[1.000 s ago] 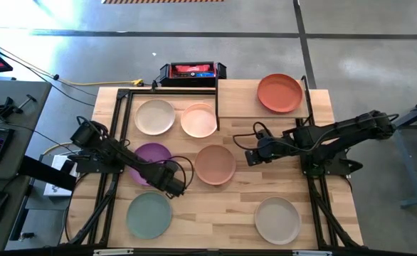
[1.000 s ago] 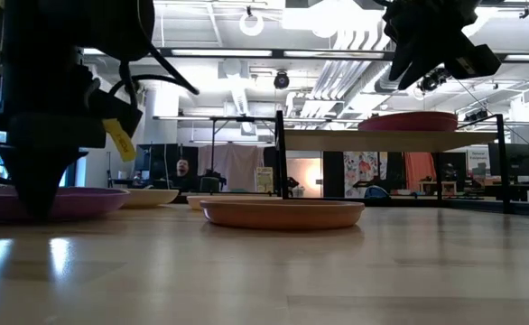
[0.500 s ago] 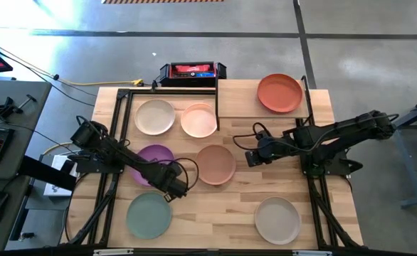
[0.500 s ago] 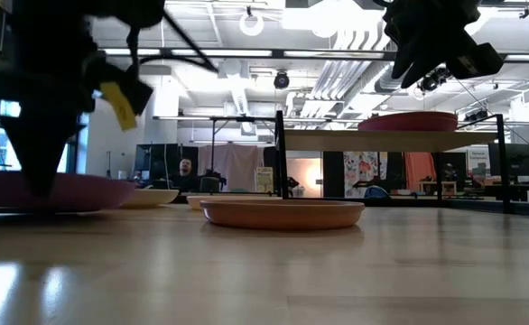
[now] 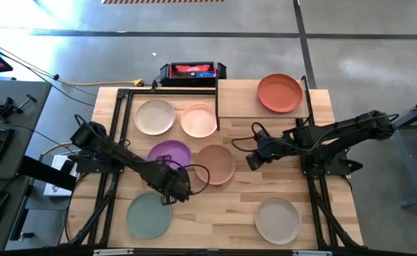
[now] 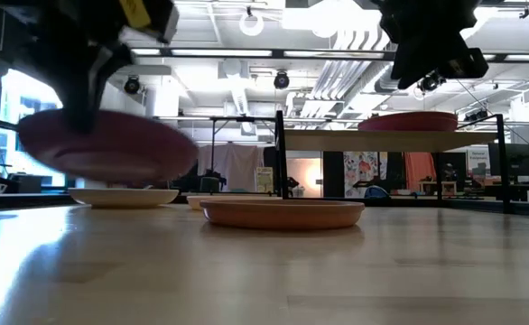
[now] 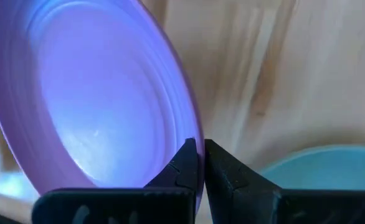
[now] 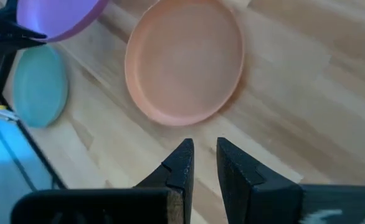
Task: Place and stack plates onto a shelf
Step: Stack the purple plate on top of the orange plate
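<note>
My left gripper [image 5: 170, 183] is shut on the purple plate [image 5: 170, 153], which is off the table in the low view [image 6: 106, 144]. My right gripper [image 5: 250, 161] hovers just right of the tan plate [image 5: 215, 163], fingers a narrow gap apart, holding nothing. The shelf [image 5: 240, 99] stands at the far right; the orange-red plate [image 5: 280, 92] rests flat on it. Cream [image 5: 154, 116], pale pink [image 5: 198, 119], mint green [image 5: 149, 215] and beige-grey [image 5: 277, 220] plates lie flat on the table. No magenta plate shows. My left gripper pinches the purple plate's rim [image 7: 197, 163] between its two fingers, on the plate's near edge, one finger on the inner face and one on the underside. The fingers come from the near side, slanting down. The plate is lifted clear, slightly tilted.
A black and red box [image 5: 192, 71] sits beyond the far edge. Black frame bars [image 5: 119, 121] run along the table's left side and shelf legs [image 5: 217, 107] stand beside the pink plate. Bare wood lies between the mint and beige-grey plates.
My left gripper has risen and moved toward the table's right, carrying the purple plate with it. The plate lay on the table a second ago; now it is lifted clear and sits closer to the tan plate.
</note>
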Robot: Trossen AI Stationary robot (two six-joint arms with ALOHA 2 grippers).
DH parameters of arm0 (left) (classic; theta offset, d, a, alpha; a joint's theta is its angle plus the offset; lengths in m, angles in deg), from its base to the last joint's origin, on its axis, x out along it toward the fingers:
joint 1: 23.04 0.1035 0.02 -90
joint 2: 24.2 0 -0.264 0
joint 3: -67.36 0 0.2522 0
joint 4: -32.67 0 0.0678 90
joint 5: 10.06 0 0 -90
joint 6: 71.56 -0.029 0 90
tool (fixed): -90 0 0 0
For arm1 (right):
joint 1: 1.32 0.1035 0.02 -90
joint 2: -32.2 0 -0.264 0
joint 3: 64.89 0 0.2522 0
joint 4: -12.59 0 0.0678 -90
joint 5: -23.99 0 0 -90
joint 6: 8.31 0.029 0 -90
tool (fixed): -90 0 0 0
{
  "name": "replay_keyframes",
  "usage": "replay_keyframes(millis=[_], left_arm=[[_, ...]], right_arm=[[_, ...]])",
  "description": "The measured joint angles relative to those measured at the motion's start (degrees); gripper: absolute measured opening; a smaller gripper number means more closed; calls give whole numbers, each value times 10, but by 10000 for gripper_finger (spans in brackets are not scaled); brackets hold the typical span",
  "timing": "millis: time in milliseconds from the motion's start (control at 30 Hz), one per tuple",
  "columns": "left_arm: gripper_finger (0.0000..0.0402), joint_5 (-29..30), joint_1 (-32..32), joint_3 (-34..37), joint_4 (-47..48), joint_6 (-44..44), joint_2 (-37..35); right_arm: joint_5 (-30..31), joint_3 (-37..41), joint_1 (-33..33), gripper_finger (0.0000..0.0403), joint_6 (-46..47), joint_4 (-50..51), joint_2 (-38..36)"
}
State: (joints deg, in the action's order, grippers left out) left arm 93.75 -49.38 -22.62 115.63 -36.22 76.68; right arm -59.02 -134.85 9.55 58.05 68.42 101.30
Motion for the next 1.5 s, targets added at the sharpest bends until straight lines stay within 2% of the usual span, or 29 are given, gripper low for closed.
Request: replay_keyframes(millis=[167, 333, 533, 667, 833, 1100, 1267, 1500], left_arm=[[3, 87, 9, -49, 42, -159, 0], [3, 159, 33, -84, 47, -325, 0], [3, 216, 73, -102, 48, -501, 0], [3, 227, 103, -109, 44, -599, 0], [3, 275, 132, -122, 43, -661, 0], [3, 288, 157, -161, 18, -752, 0], [3, 288, 169, -179, 11, -807, -1], [3, 290, 181, -180, 11, -837, -1]], right_arm=[[34, 0, -18, 51, -9, 0, 0], [35, 0, -50, 83, -26, 0, 0], [31, 0, -96, 120, -38, -12, -1], [-12, 0, -137, 123, -74, -57, -1], [-46, 0, -191, 123, -114, -133, -1], [-81, -2, -258, 124, -192, -216, -1], [-56, -39, -278, 124, -261, -208, -1], [-25, -112, -298, 124, -308, -125, 6]])
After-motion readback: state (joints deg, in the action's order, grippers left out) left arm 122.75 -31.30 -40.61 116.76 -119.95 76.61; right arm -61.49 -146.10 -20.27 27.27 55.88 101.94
